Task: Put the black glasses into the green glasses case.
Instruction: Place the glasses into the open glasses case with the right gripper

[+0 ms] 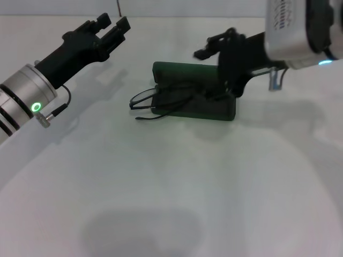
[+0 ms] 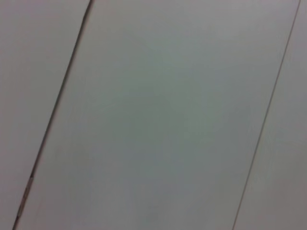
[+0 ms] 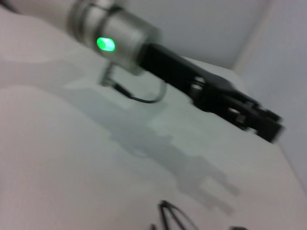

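black glasses half in the open green glasses case, lenses overhanging at nine o'clock; right gripper there, grip unclear; left gripper open, idle.

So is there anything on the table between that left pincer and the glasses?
No. In the head view, only bare white table lies between the raised left pincer and the glasses, which sit partly in the case.

The head camera looks forward and down over the white tabletop. The left wrist camera faces only a blank pale surface. The right wrist camera sits well above the table, facing across toward the left gripper, also visible from the head.
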{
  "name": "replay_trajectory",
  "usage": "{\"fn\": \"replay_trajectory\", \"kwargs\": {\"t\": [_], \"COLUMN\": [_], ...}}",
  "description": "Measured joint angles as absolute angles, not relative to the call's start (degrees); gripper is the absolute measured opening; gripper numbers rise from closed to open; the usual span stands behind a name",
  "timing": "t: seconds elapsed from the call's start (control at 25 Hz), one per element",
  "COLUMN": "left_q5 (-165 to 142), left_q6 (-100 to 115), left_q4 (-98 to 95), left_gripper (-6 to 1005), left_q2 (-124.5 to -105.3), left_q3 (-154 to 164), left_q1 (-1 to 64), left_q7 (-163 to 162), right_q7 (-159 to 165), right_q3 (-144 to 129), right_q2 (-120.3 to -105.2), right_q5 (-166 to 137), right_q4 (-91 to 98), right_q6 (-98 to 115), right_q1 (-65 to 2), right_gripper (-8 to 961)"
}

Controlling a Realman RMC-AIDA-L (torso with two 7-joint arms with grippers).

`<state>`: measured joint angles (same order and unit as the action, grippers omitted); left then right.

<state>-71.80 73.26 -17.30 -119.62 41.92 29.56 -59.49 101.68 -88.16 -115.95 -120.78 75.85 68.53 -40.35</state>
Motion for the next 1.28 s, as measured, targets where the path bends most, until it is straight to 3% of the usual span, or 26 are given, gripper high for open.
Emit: {"fn": "replay_trajectory", "kwargs": {"t": [0.32,0.72,1.28], "left_q5": [-71.74,-71.80,-71.90], "left_q6": [73.27,73.28,73.31], "left_q4": [-17.40,-17.40,-17.40], "left_gripper": [615,617,618], "left_q2": [-119.51,-119.55,-119.25], "left_q3": [41.92,42.00,42.89], "left_q1": [28.77,28.52,28.74], "left_q7": [-59.50,-59.31,-59.72], "right_q7": [100.09,98.88,99.54], "right_q3": [-95.03,-113.85,-122.95], "right_q2": [-116.09,-116.20,-116.19], "right_q5": [-121.78,-124.81,-125.15], "right_q4": [70.87,64.76,65.45], "right_q6": [65.35,43.74,25.46], "right_q1": [-43.86,-43.84,-39.55], "right_gripper": [636,572,554]}}
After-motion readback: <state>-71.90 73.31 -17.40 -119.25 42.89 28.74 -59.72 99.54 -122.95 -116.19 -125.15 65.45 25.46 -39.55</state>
